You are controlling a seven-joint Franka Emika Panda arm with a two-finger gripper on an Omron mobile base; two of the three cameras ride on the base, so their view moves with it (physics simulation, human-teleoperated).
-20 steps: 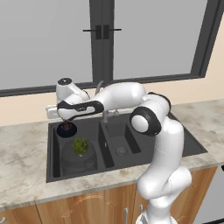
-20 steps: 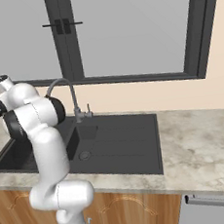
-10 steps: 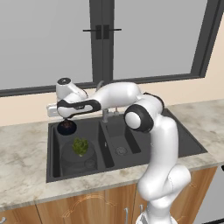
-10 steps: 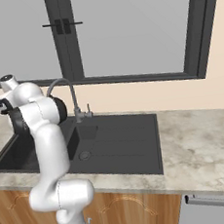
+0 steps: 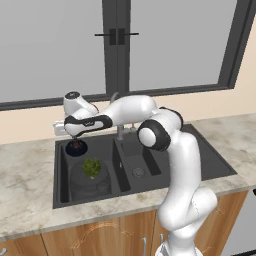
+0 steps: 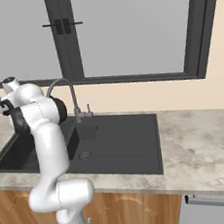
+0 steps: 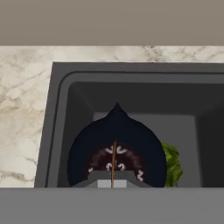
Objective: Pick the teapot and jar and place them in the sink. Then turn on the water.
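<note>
The small black teapot (image 5: pixel 76 147) hangs just above the back of the sink's (image 5: pixel 59 170) left basin. My gripper (image 5: pixel 75 137) is shut on its thin wire handle from above. In the hand view the teapot (image 7: pixel 116 142) sits right below me, spout pointing away, with the wire handle running up to my hand. The jar (image 5: pixel 90 176) stands in the same basin in front of the teapot, and its green contents (image 7: pixel 173 163) peek out beside the teapot. The grey gooseneck faucet (image 6: pixel 64 84) rises behind the divider, with no water falling from it.
Marbled counter (image 5: pixel 25 165) surrounds the black sink (image 6: pixel 117 143). The right basin (image 5: pixel 142 162) holds nothing but its drain. A window wall stands close behind the faucet. My own arm arches over the sink's divider.
My elbow has swung a little to the left. The teapot has stayed hanging over the left basin at about the same spot.
</note>
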